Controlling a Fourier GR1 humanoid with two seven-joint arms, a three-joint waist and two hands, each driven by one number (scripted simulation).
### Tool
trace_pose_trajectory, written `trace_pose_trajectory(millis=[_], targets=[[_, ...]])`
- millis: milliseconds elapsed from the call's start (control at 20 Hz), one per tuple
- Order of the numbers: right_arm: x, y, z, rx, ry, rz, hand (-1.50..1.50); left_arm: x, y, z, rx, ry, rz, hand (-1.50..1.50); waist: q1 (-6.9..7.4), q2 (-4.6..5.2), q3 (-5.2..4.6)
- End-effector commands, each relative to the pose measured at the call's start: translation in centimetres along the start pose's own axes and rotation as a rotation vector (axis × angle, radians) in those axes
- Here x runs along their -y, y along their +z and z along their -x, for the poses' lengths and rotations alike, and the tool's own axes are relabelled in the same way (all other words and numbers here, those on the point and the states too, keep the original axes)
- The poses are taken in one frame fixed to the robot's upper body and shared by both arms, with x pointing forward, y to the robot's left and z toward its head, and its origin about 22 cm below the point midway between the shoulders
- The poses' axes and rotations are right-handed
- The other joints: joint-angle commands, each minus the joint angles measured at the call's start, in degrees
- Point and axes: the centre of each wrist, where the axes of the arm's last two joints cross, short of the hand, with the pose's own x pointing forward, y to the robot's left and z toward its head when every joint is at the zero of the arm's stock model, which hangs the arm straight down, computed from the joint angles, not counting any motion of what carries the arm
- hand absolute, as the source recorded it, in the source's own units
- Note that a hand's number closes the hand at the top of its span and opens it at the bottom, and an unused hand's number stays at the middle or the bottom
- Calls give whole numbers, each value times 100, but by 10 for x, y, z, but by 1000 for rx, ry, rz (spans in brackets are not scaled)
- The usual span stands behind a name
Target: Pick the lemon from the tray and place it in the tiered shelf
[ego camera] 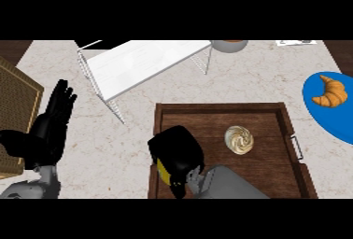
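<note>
On the marble counter lies a dark wooden tray. My right hand hangs over its left part, fingers curled round a yellow lemon, of which only a sliver shows under the palm. A white tiered shelf with thin wire legs stands behind the tray at the upper left. My left hand rests open at the left edge with its fingers pointing up.
A pale swirled bun sits in the tray's middle. At the right a blue plate carries a croissant. A woven basket stands at the far left, and a grey bowl behind the shelf.
</note>
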Motion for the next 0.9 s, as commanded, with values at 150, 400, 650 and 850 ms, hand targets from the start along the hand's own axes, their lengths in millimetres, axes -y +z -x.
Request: trace_pose_trajectory(millis=[150, 400, 650, 850], targets=[[55, 41, -29, 90, -360, 250, 150, 3, -1, -3, -2, 9, 7, 0, -11, -13, 22], [113, 62, -36, -9, -414, 445, 150, -16, 6, 12, -3, 0, -4, 0, -48, -5, 14], [160, 64, -45, -91, -336, 526, 150, -10, 10, -4, -9, -1, -24, 0, -37, -1, 18], [175, 50, -25, -87, -372, 550, 150, -12, 1, 1, 0, 10, -19, 0, -61, 17, 19]])
